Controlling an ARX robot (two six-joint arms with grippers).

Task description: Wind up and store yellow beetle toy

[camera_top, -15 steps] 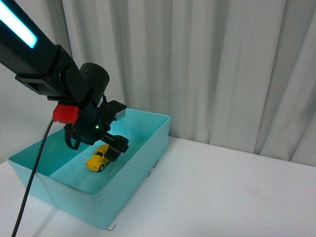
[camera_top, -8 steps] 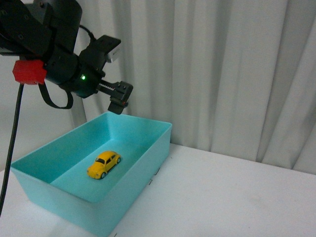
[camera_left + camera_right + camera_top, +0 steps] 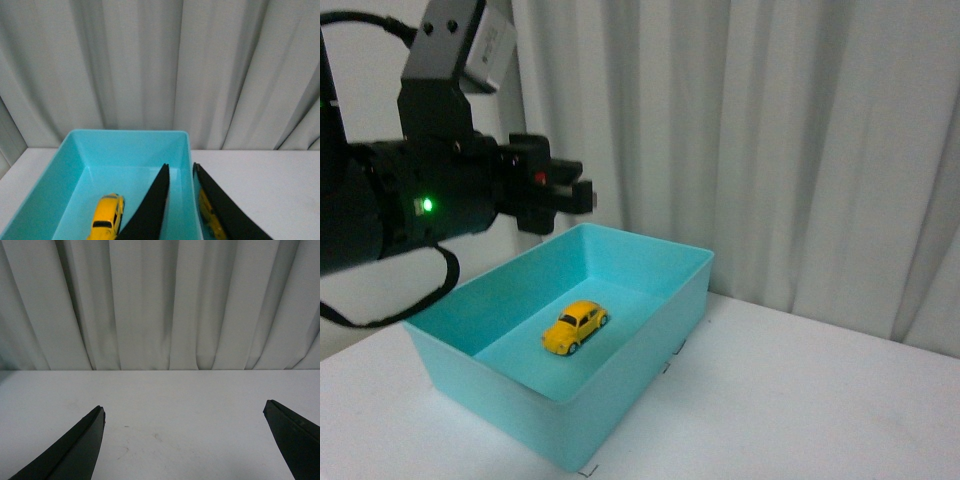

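Left gripper point(image 3: 566, 196) has lifted out of the bin point(image 3: 620, 400) and drawn back, leaving the beetle point(image 3: 575, 327) behind.

A second ago it hung low over the toy. Now it sits high, above the bin's far-left rim and well apart from the beetle, its jaws nearly closed with only a slit between them, holding nothing. The beetle rests on its wheels on the bin floor, near the middle, touching no wall. The right gripper point(image 3: 185, 410) is spread wide and empty over bare table point(image 3: 165, 395). Storing looks done, and this seems to be the retreat. The next move likely needs only a clean withdrawal that avoids knocking the rim.
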